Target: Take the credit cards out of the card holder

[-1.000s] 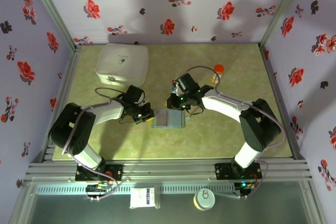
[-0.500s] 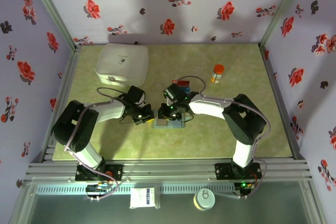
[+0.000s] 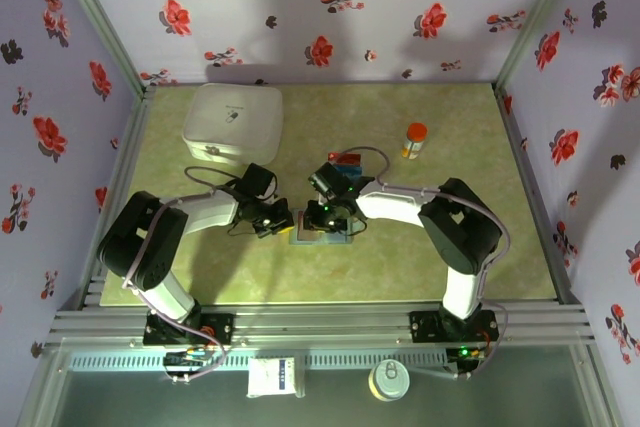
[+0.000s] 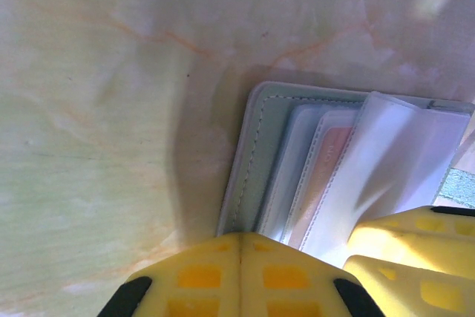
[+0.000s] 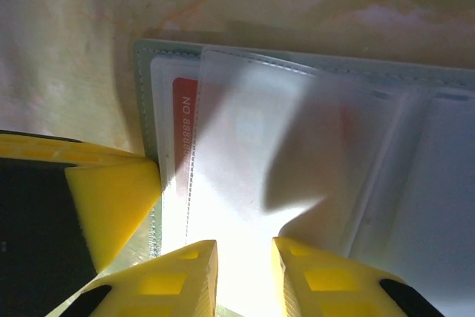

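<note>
Left gripper (image 4: 239, 257): fingers together, pressing the card holder (image 4: 252, 161) at its left edge, probably to pin it open on the table (image 3: 450, 257).
Right gripper (image 5: 245, 254): fingers slightly apart over the clear sleeve (image 5: 297, 154); grip unconfirmed.
Red card (image 5: 184, 128): inside sleeve, print reads "NO 8888".
Loose cards (image 3: 344, 160): red and blue, just behind holder, likely already out.

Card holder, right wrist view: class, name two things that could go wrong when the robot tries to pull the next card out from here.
1. The red card lies beneath a clear sleeve. The right gripper, its jaws slightly apart, may pinch the sleeve instead of the card.
2. The shut left gripper meets the card holder just at its edge, so a pull might drag the whole holder along.
</note>
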